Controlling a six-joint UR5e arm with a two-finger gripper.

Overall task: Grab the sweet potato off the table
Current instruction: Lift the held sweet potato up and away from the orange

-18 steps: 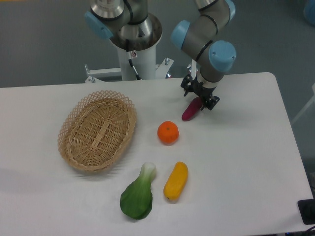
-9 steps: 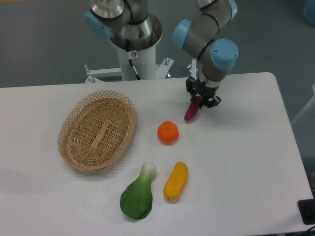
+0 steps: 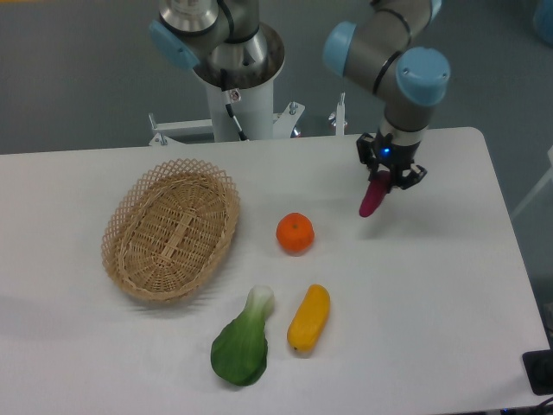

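The sweet potato is slender and magenta-purple. It hangs roughly level, tip toward the front, from my gripper, which is shut on its back end. It is lifted above the white table, over the table's back right part. The arm's blue-capped wrist rises behind the gripper.
An orange lies near the table's middle, left of the held sweet potato. A yellow oblong vegetable and a green bok choy lie toward the front. A wicker basket sits at the left. The robot base stands behind the table.
The gripper closed on the sweet potato, lifted it off the table and carried it to the right. The other objects have not moved.
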